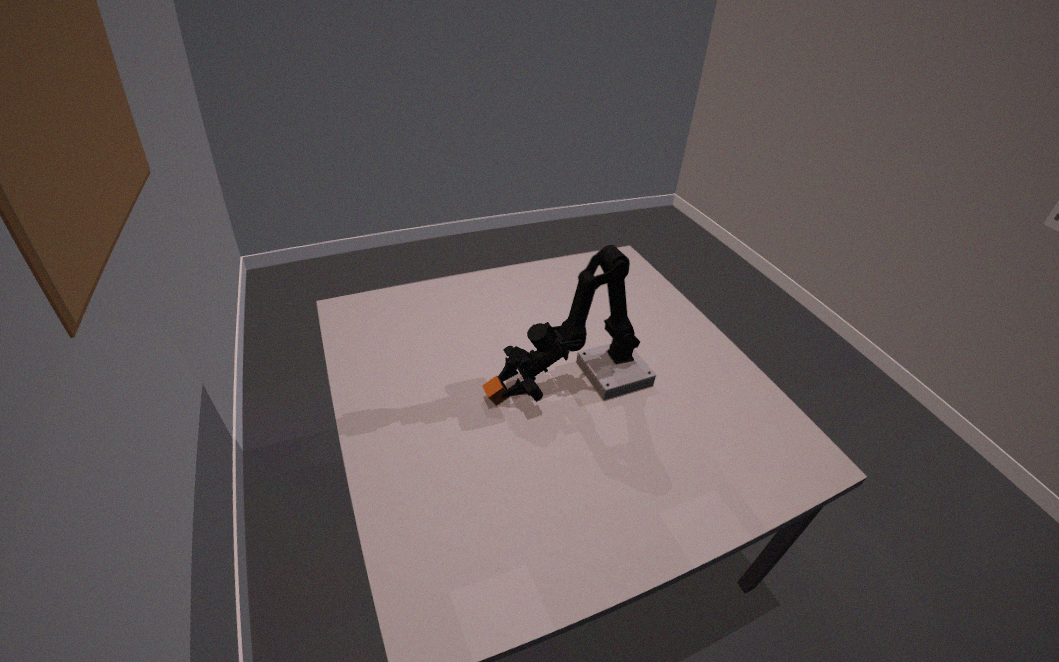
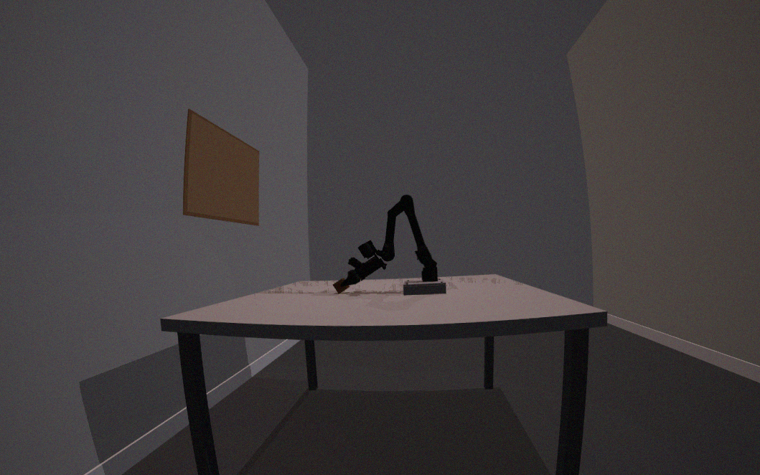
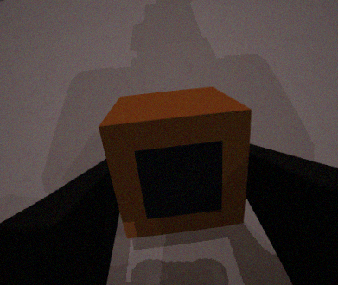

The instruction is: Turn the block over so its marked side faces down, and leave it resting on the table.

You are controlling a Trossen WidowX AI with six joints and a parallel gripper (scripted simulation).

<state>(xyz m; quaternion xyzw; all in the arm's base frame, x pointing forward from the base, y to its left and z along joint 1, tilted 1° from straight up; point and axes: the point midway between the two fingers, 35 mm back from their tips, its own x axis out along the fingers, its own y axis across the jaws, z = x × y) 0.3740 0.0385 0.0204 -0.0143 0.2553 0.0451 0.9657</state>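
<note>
A black parallel-jaw gripper [image 1: 508,387] [image 2: 344,281] [image 3: 175,158], partly open, grips an orange cube-shaped block [image 1: 493,389] [image 2: 340,285] [image 3: 176,118] tilted low at the pale tabletop [image 1: 624,526] [image 2: 382,312] [image 3: 30,56], its dark-marked face toward the wrist, the flip seemingly under way, face-down placement and release remaining.

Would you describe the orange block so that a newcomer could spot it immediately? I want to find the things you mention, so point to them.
On the pale table [image 1: 599,509] [image 2: 382,312] stands a black arm. Its end effector [image 1: 503,388] [image 2: 342,284] grips the block [image 1: 492,388] [image 2: 340,286] [image 3: 125,168], tilted. Unlike the arm, it is orange, with a dark square on one face.
</note>
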